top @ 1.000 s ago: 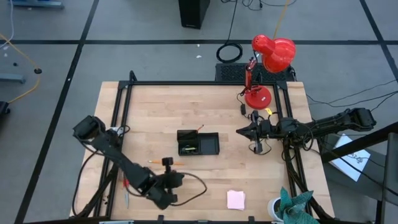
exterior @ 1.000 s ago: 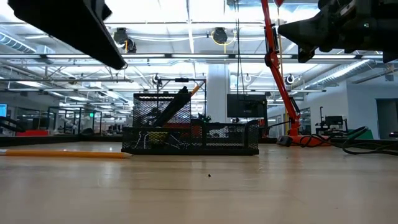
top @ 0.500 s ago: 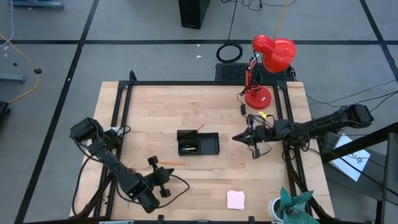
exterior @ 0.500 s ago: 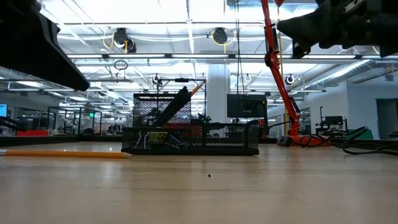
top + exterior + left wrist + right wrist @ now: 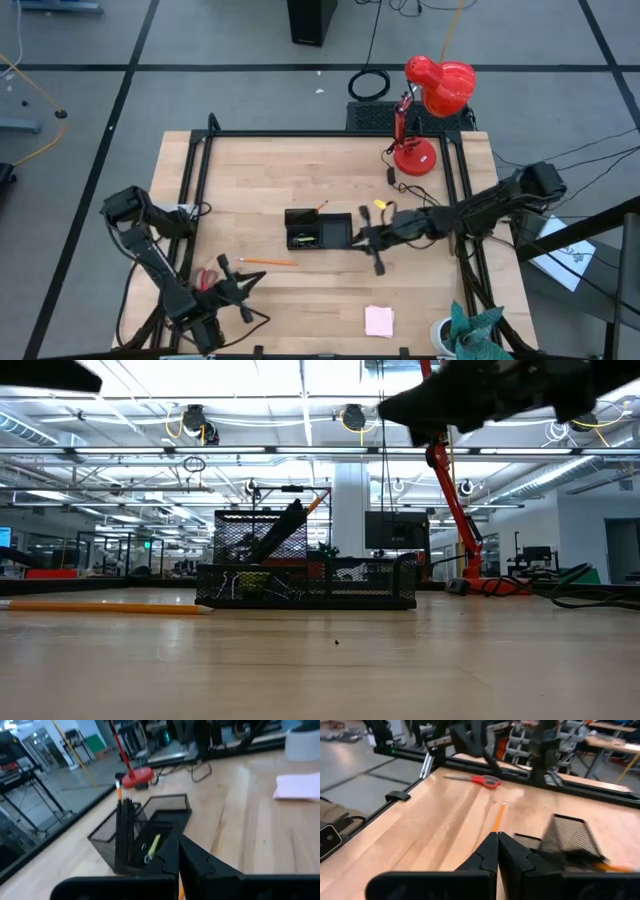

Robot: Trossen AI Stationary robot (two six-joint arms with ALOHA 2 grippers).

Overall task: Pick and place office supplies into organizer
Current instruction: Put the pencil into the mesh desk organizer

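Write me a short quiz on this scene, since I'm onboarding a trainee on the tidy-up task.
1. True or false: the red-handled scissors already lie in the organizer.
2. Which gripper is closest to the organizer? A) left gripper B) right gripper C) both equally far
3. Which long item lies on the table between the scissors and the organizer?

Key:
1. False. They lie on the wood near the left gripper.
2. B. It hovers just off the organizer's right end, fingers together.
3. The orange pencil.
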